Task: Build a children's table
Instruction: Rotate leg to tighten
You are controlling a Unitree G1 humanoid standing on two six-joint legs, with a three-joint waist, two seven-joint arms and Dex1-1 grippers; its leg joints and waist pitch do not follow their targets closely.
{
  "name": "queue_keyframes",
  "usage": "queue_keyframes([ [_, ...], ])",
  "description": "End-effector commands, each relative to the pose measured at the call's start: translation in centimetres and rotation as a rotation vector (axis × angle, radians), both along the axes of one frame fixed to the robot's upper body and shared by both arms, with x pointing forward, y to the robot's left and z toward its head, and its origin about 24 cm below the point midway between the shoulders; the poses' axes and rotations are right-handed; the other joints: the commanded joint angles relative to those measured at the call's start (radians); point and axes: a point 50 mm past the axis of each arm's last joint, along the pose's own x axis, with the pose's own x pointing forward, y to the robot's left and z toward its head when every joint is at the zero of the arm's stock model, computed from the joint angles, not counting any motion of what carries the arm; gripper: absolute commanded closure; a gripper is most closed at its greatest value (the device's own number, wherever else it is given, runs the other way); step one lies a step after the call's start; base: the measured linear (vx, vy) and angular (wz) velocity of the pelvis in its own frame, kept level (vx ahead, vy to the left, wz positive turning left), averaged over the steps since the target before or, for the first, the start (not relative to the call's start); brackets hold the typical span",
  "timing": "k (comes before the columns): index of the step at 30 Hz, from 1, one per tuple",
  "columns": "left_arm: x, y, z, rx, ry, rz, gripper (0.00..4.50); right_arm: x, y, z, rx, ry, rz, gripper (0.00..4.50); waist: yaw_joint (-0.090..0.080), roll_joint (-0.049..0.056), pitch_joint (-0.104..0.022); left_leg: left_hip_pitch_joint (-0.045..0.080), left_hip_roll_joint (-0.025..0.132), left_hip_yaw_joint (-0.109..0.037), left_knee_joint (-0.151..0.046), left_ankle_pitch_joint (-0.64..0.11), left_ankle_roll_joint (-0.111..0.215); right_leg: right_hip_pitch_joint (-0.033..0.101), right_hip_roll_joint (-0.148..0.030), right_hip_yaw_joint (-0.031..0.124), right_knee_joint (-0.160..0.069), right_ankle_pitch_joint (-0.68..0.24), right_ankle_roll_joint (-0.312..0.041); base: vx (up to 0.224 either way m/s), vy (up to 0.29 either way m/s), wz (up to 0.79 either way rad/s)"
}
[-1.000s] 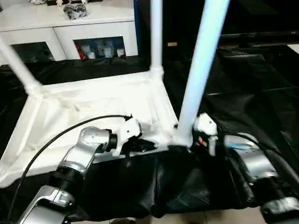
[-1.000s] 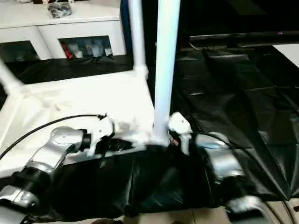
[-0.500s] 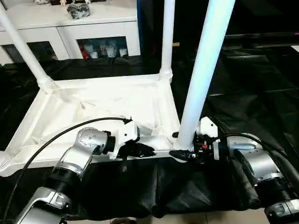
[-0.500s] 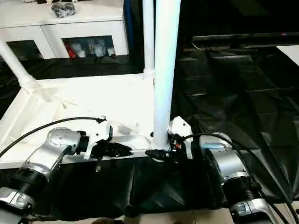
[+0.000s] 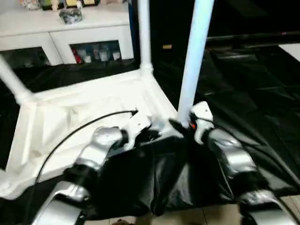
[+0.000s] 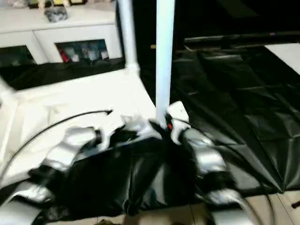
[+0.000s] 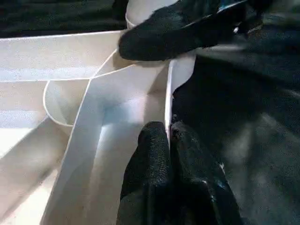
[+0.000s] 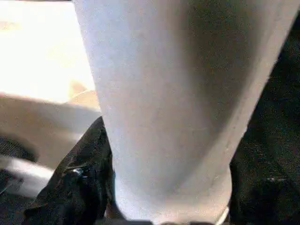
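The left tool point(image 7: 169, 140) pinches the upturned tabletop's point(image 5: 84, 112) near rim. The right tool point(image 8: 164, 187) clasps the near leg point(image 5: 192, 61) at its base.

Head pair: we look forward and down over our two silver forearms, both eyes sharing the upturned white plastic rectangular tabletop point(image 5: 89, 108), its upright white tapered tube legs point(image 5: 193, 56) and the white cabinet point(image 6: 61, 33) behind. Left wrist camera: very close along our left claw point(image 7: 168, 140), facing the tabletop's thin rim, with the right claw's black finger point(image 7: 173, 30) beyond. Right wrist camera: pressed almost against the near leg's base point(image 8: 173, 103).
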Motion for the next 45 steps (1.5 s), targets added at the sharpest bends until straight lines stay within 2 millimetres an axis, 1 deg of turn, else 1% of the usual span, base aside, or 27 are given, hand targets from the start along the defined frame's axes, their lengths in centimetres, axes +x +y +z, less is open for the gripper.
queue_keyframes([
  [1,1.2,-2.9,1.3,-0.027,-0.073,0.103,4.50,-1.4,6.2,-1.6,0.018,0.078,0.123,1.77,-0.005,-0.009,-0.046,0.027,0.056,-0.040,-0.085,-0.321,-0.006,0.024,-0.080,0.046,-0.105,-0.405,-0.170,0.000,0.000,0.00],
  [2,1.3,-3.1,1.3,-0.028,-0.076,0.118,4.50,-1.3,6.5,-1.6,0.018,0.075,0.106,1.77,-0.007,-0.011,-0.043,0.028,0.055,-0.038,-0.085,-0.333,-0.004,0.021,-0.079,0.047,-0.108,-0.416,-0.168,0.000,0.000,0.00],
  [3,1.4,-3.3,1.4,-0.033,-0.078,0.134,4.50,-1.2,6.9,-1.5,0.034,0.071,0.097,1.77,-0.008,-0.011,-0.042,0.029,0.054,-0.040,-0.087,-0.348,-0.005,0.024,-0.080,0.046,-0.110,-0.438,-0.162,0.000,0.000,0.00],
  [4,1.4,-3.3,1.4,-0.033,-0.078,0.134,4.50,-1.2,6.9,-1.5,0.034,0.071,0.097,1.22,-0.008,-0.010,-0.042,0.029,0.054,-0.041,-0.087,-0.354,-0.005,0.024,-0.081,0.046,-0.110,-0.446,-0.159,0.000,0.000,0.00],
  [5,1.4,-3.5,1.3,-0.037,-0.077,0.130,4.50,-1.1,7.0,-1.4,0.049,0.064,0.093,1.08,-0.005,-0.010,-0.045,0.030,0.055,-0.041,-0.088,-0.350,-0.002,0.024,-0.081,0.047,-0.111,-0.435,-0.155,0.000,0.000,0.00],
  [6,1.3,-3.5,1.3,-0.044,-0.077,0.119,4.50,-1.1,7.0,-1.2,0.075,0.066,0.105,1.08,-0.006,-0.014,-0.046,0.028,0.057,-0.041,-0.089,-0.344,0.000,0.026,-0.081,0.048,-0.110,-0.419,-0.156,0.000,0.000,0.00],
  [7,1.2,-3.5,1.3,-0.048,-0.079,0.110,4.50,-1.1,6.9,-1.1,0.088,0.064,0.111,1.01,-0.007,-0.012,-0.048,0.019,0.057,-0.043,-0.091,-0.319,0.006,0.033,-0.081,0.048,-0.102,-0.373,-0.163,0.000,0.000,0.00],
  [9,1.1,-3.4,1.3,-0.052,-0.084,0.092,4.50,-1.0,6.7,-1.0,0.080,0.048,0.114,0.69,-0.012,-0.012,-0.051,0.013,0.057,-0.042,-0.090,-0.284,0.020,0.037,-0.080,0.047,-0.094,-0.293,-0.183,0.000,0.000,0.00],
  [10,1.0,-3.2,1.4,-0.057,-0.088,0.076,4.50,-1.0,6.5,-0.9,0.068,0.034,0.116,0.61,-0.012,-0.011,-0.052,0.012,0.056,-0.041,-0.089,-0.278,0.024,0.039,-0.081,0.046,-0.093,-0.284,-0.187,0.000,0.000,0.00],
  [12,0.7,-2.8,1.5,-0.074,-0.092,0.033,4.50,-1.0,5.7,-0.8,0.043,0.005,0.140,0.56,-0.012,-0.012,-0.053,0.016,0.056,-0.038,-0.085,-0.269,0.036,0.036,-0.082,0.047,-0.094,-0.272,-0.197,0.000,0.000,0.00],
  [13,0.6,-2.6,1.5,-0.082,-0.087,0.013,4.50,-1.0,5.4,-0.7,0.036,-0.001,0.155,0.56,-0.012,-0.012,-0.056,0.010,0.056,-0.038,-0.083,-0.242,0.045,0.041,-0.082,0.048,-0.089,-0.237,-0.204,0.000,0.000,0.00],
  [14,0.3,-2.2,1.5,-0.085,-0.078,-0.020,4.50,-1.1,4.7,-0.7,0.026,-0.006,0.193,0.56,-0.010,-0.012,-0.056,0.012,0.057,-0.037,-0.083,-0.224,0.055,0.041,-0.080,0.047,-0.086,-0.205,-0.215,0.000,0.000,0.00],
  [17,-0.1,-1.6,1.5,-0.081,-0.066,-0.073,4.50,-1.4,3.8,-0.5,0.011,-0.017,0.263,0.56,-0.008,-0.013,-0.059,0.004,0.058,-0.035,-0.077,-0.178,0.087,0.049,-0.079,0.045,-0.075,-0.116,-0.237,0.000,0.000,0.00],
  [18,-0.4,-1.0,1.5,-0.077,-0.055,-0.112,4.50,-1.7,3.1,-0.3,0.008,-0.018,0.330,0.56,-0.008,-0.009,-0.060,0.007,0.058,-0.034,-0.074,-0.161,0.097,0.047,-0.079,0.046,-0.072,-0.090,-0.247,0.000,0.000,0.00],
  [22,-0.8,-0.1,1.6,-0.071,-0.047,-0.171,4.50,-2.6,1.8,0.2,0.013,0.002,0.474,0.56,0.002,-0.010,-0.068,0.005,0.061,-0.031,-0.064,-0.104,0.135,0.049,-0.074,0.042,-0.060,0.002,-0.266,0.000,0.000,0.00],
  [23,-0.9,0.2,1.7,-0.069,-0.045,-0.184,4.50,-2.9,1.4,0.3,0.013,0.009,0.520,0.56,0.006,-0.010,-0.069,0.003,0.062,-0.031,-0.062,-0.090,0.148,0.046,-0.074,0.041,-0.055,0.027,-0.271,0.000,0.000,0.00],
  [24,-0.9,0.2,1.7,-0.069,-0.045,-0.184,4.50,-2.9,1.4,0.3,0.013,0.009,0.520,0.56,0.006,-0.011,-0.067,0.002,0.062,-0.030,-0.062,-0.097,0.152,0.045,-0.073,0.040,-0.057,0.019,-0.272,0.000,0.000,0.00],
  [27,-1.3,1.3,1.9,-0.062,-0.020,-0.249,4.50,-4.2,0.2,0.7,-0.005,0.056,0.697,0.56,0.009,-0.012,-0.060,0.006,0.064,-0.029,-0.068,-0.162,0.126,0.042,-0.074,0.042,-0.069,-0.094,-0.263,0.000,0.000,0.00],
  [28,-1.4,1.5,2.0,-0.060,-0.014,-0.258,4.50,-4.4,0.1,0.7,-0.008,0.064,0.716,0.56,0.012,-0.012,-0.060,0.006,0.065,-0.030,-0.069,-0.164,0.123,0.045,-0.075,0.042,-0.068,-0.100,-0.259,0.000,0.000,0.00],
  [30,-1.6,1.8,1.9,-0.053,-0.006,-0.276,4.50,-4.8,-0.1,0.7,-0.012,0.079,0.760,0.56,0.015,-0.011,-0.060,0.008,0.067,-0.029,-0.070,-0.166,0.118,0.039,-0.073,0.043,-0.068,-0.107,-0.258,0.000,0.000,0.00],
  [32,-1.8,2.2,1.9,-0.040,0.004,-0.299,4.50,-5.3,-0.3,0.8,-0.016,0.099,0.820,0.56,0.020,-0.013,-0.059,0.011,0.067,-0.029,-0.070,-0.175,0.111,0.037,-0.075,0.044,-0.071,-0.124,-0.257,0.000,0.000,0.00],
  [35,-2.0,3.0,1.8,-0.020,0.019,-0.325,4.50,-5.9,-0.5,0.9,-0.031,0.127,0.899,0.56,0.031,-0.013,-0.059,0.012,0.068,-0.028,-0.071,-0.164,0.106,0.036,-0.075,0.046,-0.069,-0.124,-0.251,0.000,0.000,0.00],
  [36,-2.1,3.1,1.9,-0.018,0.021,-0.329,4.50,-6.0,-0.5,0.9,-0.031,0.131,0.906,0.72,0.034,-0.014,-0.060,0.011,0.069,-0.029,-0.071,-0.163,0.102,0.035,-0.075,0.046,-0.068,-0.125,-0.249,0.000,0.000,0.00],
  [38,-2.1,3.1,1.9,-0.018,0.024,-0.334,4.50,-6.1,-0.4,0.9,-0.029,0.135,0.913,0.72,0.036,-0.014,-0.060,0.012,0.068,-0.030,-0.071,-0.159,0.096,0.037,-0.076,0.046,-0.067,-0.124,-0.247,0.000,0.000,0.00],
  [40,-2.1,3.2,1.9,-0.017,0.025,-0.338,4.50,-6.1,-0.4,0.9,-0.034,0.142,0.921,0.97,0.037,-0.014,-0.061,0.011,0.068,-0.030,-0.071,-0.155,0.093,0.036,-0.076,0.046,-0.066,-0.118,-0.247,0.000,0.000,0.00],
  [43,-2.2,3.2,1.9,-0.016,0.027,-0.339,4.50,-6.2,-0.3,0.8,-0.044,0.148,0.933,1.15,0.041,-0.015,-0.063,0.010,0.066,-0.029,-0.067,-0.130,0.099,0.038,-0.077,0.046,-0.063,-0.090,-0.248,0.000,0.000,0.00],
  [45,-2.2,3.2,1.9,-0.015,0.028,-0.340,4.50,-6.3,-0.3,0.8,-0.041,0.149,0.935,1.25,0.043,-0.014,-0.064,0.010,0.066,-0.029,-0.066,-0.125,0.103,0.038,-0.076,0.046,-0.063,-0.085,-0.247,0.000,0.000,0.00],
])
